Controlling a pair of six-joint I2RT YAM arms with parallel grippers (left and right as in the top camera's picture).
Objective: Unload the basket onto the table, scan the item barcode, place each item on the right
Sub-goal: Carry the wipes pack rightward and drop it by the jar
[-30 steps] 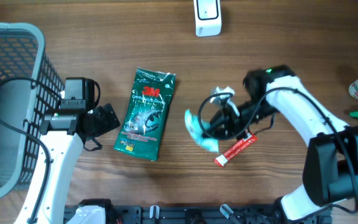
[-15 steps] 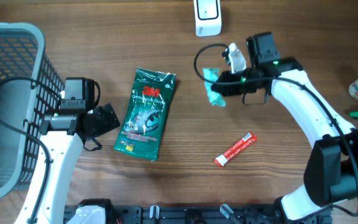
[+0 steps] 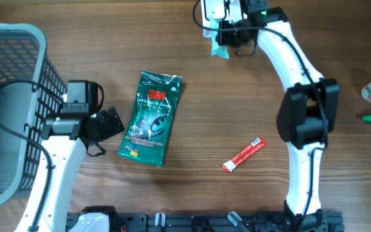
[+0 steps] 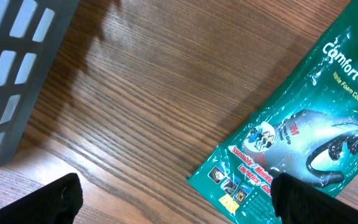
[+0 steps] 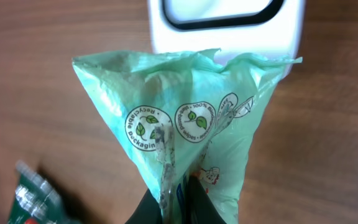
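Tightly, right jaws pinch a crumpled pale-green bag (image 5: 185,143) with leaf logos; left jaws gape empty.

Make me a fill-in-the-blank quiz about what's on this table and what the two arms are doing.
1. The right gripper is shut on a pale ____ packet, close to the white scanner.
2. The left gripper stands ____, holding nothing, beside the 3M glove pack.
3. The grey basket stands on the ____ arm's side of the table.
4. A slim ____ sachet lies alone on the wood.

Missing words: green; open; left; red.
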